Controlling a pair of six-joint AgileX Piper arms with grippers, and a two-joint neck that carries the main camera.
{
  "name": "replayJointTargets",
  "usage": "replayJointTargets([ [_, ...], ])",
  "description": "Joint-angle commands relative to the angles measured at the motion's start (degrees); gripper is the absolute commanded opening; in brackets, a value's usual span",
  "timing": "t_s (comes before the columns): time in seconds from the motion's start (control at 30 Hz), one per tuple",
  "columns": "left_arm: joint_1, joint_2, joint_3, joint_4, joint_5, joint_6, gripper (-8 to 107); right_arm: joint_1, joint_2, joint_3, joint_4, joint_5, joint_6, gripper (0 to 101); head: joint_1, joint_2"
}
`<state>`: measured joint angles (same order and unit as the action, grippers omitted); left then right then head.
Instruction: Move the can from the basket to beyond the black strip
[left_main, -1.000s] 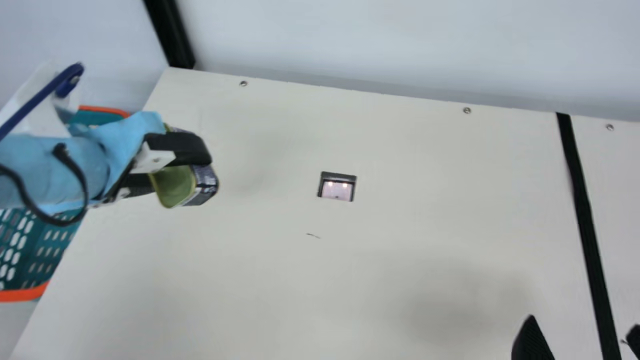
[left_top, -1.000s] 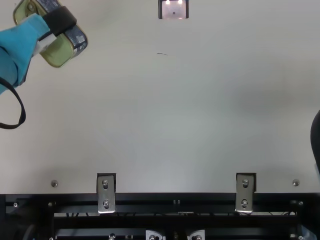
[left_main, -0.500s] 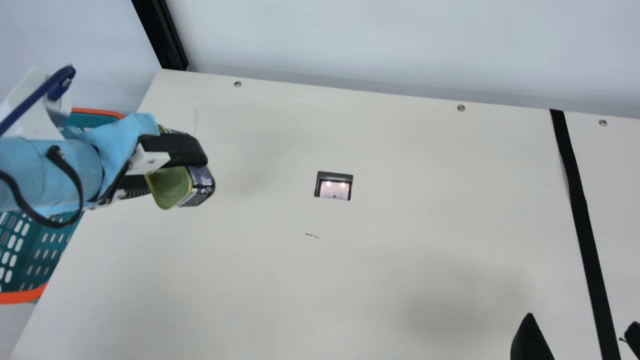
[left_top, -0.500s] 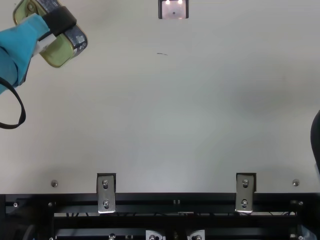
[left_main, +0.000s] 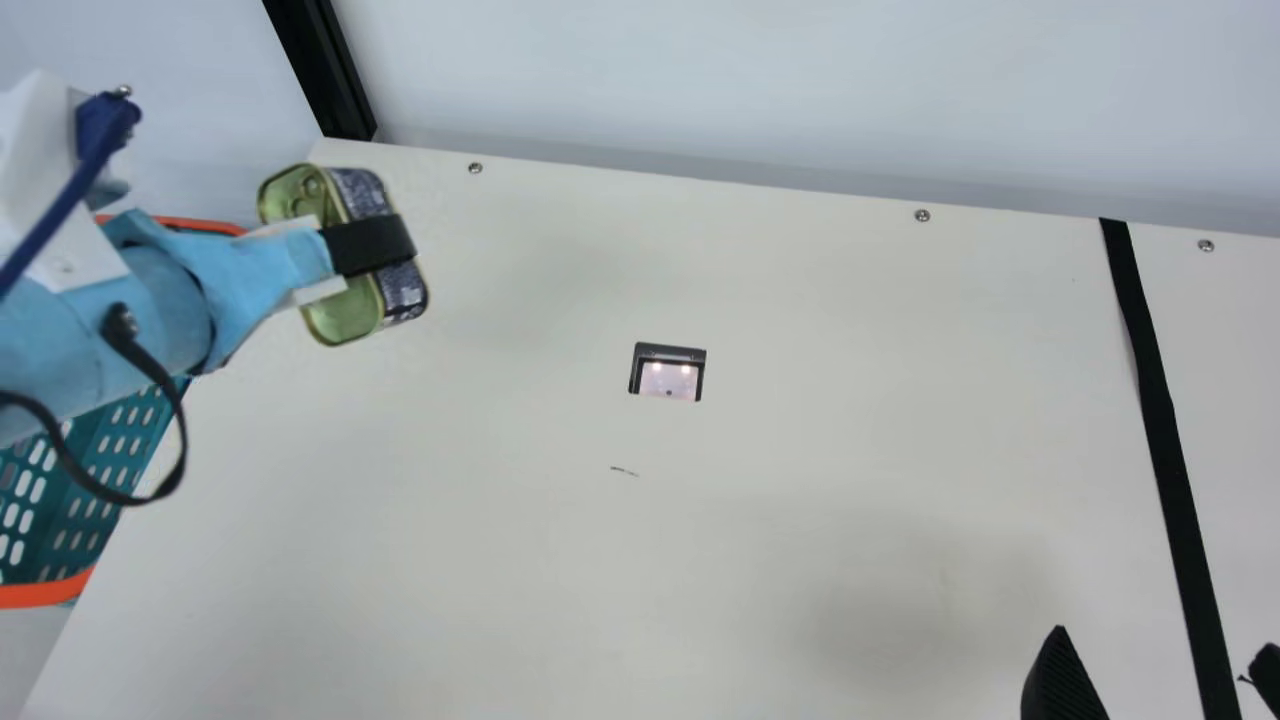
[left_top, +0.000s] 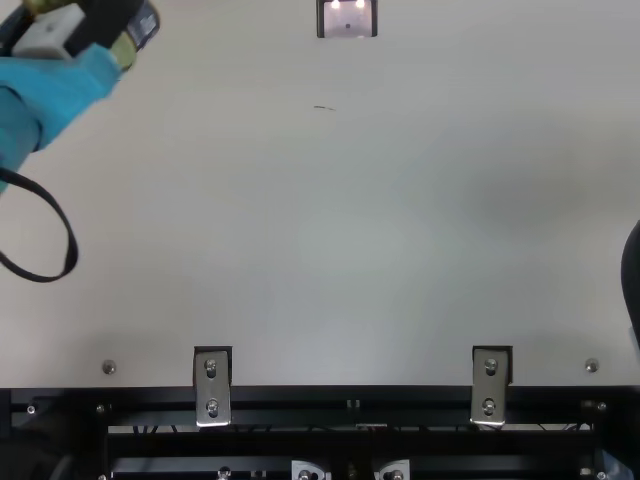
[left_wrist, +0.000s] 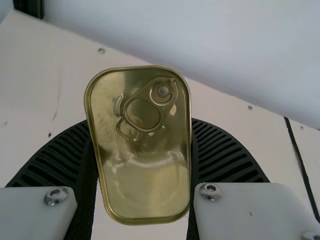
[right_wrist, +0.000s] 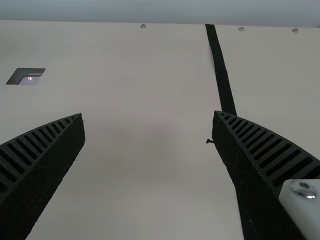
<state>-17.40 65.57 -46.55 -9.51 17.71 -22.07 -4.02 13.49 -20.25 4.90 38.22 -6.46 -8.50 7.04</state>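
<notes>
1. The left tool (left_main: 372, 246) is clamped on the can (left_main: 345, 315), one ribbed finger pressed to each side of it, well apart from the black strip (left_main: 1160, 420) and on its left in the main view.
2. The can is outside the basket (left_main: 45, 592), tilted in the main view; its gold end with the ring-pull (left_wrist: 143, 114) faces the left wrist camera.
3. The basket, teal with an orange rim, lies on the same side of the black strip as the can, farther from it and partly behind the left arm.
4. The right tool (left_main: 1165, 650) has its fingers wide apart with nothing between them; in the main view its fingertips come to either side of the black strip's near end.
5. Left of the black strip, between it and the can in the main view, a dark-framed fitting (left_main: 668, 380) sits in the cream counter (left_main: 800, 450).
</notes>
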Motion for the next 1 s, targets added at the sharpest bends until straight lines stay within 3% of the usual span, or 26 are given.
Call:
replayJointTargets([
  [0.0, -1.9, 0.4, 0.8, 1.4, -7.8, 0.4, 10, 0.0, 0.0, 0.0, 0.0, 0.0, 0.0, 101, -0.2, -0.3],
  [0.27, -7.0, 5.2, 3.4, 2.4, -20.5, 3.3, 10, 0.0, 0.0, 0.0, 0.0, 0.0, 0.0, 101, -0.2, -0.3],
  [0.67, -12.9, 16.9, 4.8, -1.5, -37.7, 8.9, 10, 0.0, 0.0, 0.0, 0.0, 0.0, 0.0, 101, -0.2, -0.3],
  [0.97, -17.0, 25.4, 3.8, -3.0, -45.8, 8.3, 10, 0.0, 0.0, 0.0, 0.0, 0.0, 0.0, 101, -0.2, -0.3],
])
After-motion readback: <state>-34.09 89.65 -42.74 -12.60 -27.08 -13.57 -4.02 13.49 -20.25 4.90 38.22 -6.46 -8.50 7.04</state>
